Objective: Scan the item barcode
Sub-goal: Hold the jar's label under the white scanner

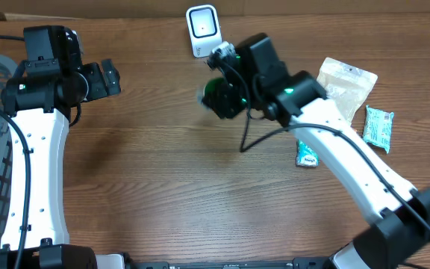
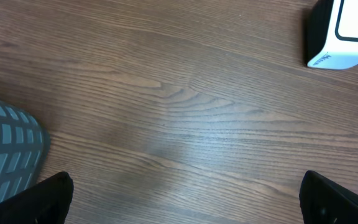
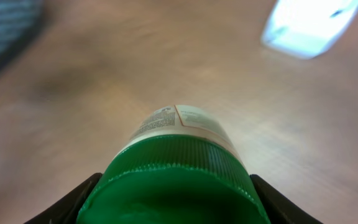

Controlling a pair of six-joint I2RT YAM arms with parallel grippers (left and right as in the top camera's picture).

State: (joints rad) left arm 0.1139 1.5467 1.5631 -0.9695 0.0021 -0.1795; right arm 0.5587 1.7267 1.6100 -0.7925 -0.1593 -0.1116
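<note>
Item: green-capped bottle (image 3: pixel 178 134). Gripped at cap end by right claw (image 3: pixel 174 208), held above table (image 1: pixel 163 172), body aimed down and to the left, likely to present barcode. Bottle near scanner, not touching.
Left claw (image 2: pixel 188 199): spread wide, empty, off aside by basket (image 2: pixel 5 143), clear of work.

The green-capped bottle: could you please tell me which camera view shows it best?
Right wrist: the green-capped bottle fills the foreground, cap and label visible. Overhead shows it small, blurred, partly hidden; left wrist shows none of it.
</note>
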